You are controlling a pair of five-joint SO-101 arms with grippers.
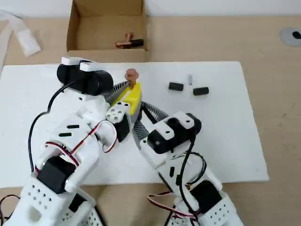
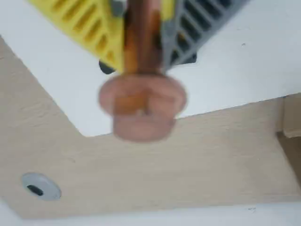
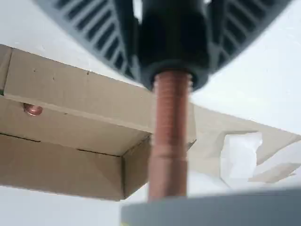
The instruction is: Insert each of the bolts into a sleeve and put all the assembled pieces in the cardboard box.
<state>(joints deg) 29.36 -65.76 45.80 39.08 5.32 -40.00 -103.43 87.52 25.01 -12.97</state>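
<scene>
Left gripper (image 2: 141,44): jaws clamped on the shaft of a copper bolt (image 2: 141,106), over the far edge of the white mat (image 1: 225,136), mid-way along. Right gripper (image 3: 174,52) closed around a black sleeve (image 3: 174,33), with the bolt's threaded end in it. A loose sleeve (image 1: 176,86) and a second loose sleeve (image 1: 201,91) lie apart near the mat's far edge, rightward. Beyond that edge, the cardboard box (image 1: 73,33) holds two assembled pieces (image 1: 129,43).

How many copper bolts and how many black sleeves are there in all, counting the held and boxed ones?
Copper bolts: 3 (held bolt, two boxed bolts)
Black sleeves: 5 (held sleeve, two boxed sleeves, loose sleeve, second loose sleeve)
Total: 8
</scene>
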